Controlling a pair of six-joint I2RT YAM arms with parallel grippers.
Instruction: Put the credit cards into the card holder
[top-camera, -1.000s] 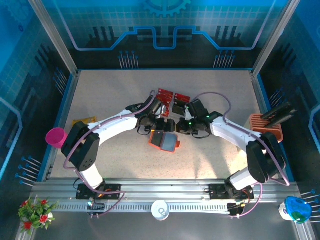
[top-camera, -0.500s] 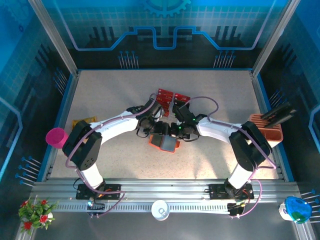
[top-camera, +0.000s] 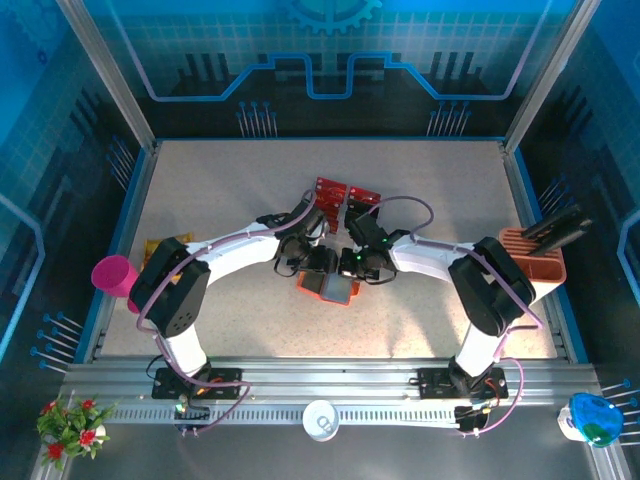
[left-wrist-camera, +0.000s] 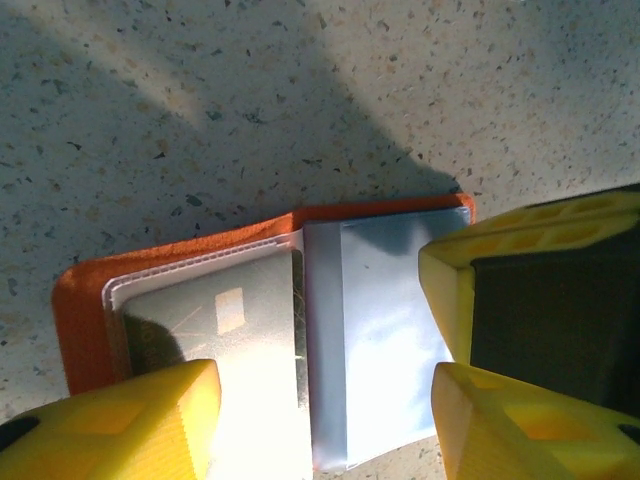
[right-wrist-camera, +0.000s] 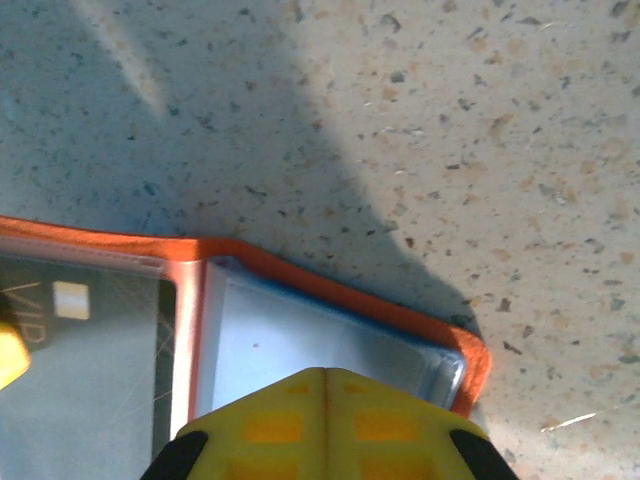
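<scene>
Left gripper (left-wrist-camera: 325, 425), jaws narrowed to roughly half spread, straddles the small orange-red folding card holder (left-wrist-camera: 85, 310) between the arms, seemingly gripping nothing. The closed right gripper (right-wrist-camera: 325, 390) has moved in to pin its grey flap (right-wrist-camera: 300, 335); thin red credit cards (top-camera: 330, 188) wait just beyond.

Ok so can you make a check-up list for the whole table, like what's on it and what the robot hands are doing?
Surface: speckled beige table, no spills seen.
Job's things: card holder lies open, a card with a chip behind its clear pocket; red cards lie loose beyond it.
Clutter: pink cup at the left edge, peach slotted stand at the right.
Grippers: left gripper open, fingers apart over the card holder; right gripper shut, tip over the grey pocket.
Cables: purple cables loop along both arms, none seen caught.
Surroundings: blue walls; potted flowers by the front rail.
</scene>
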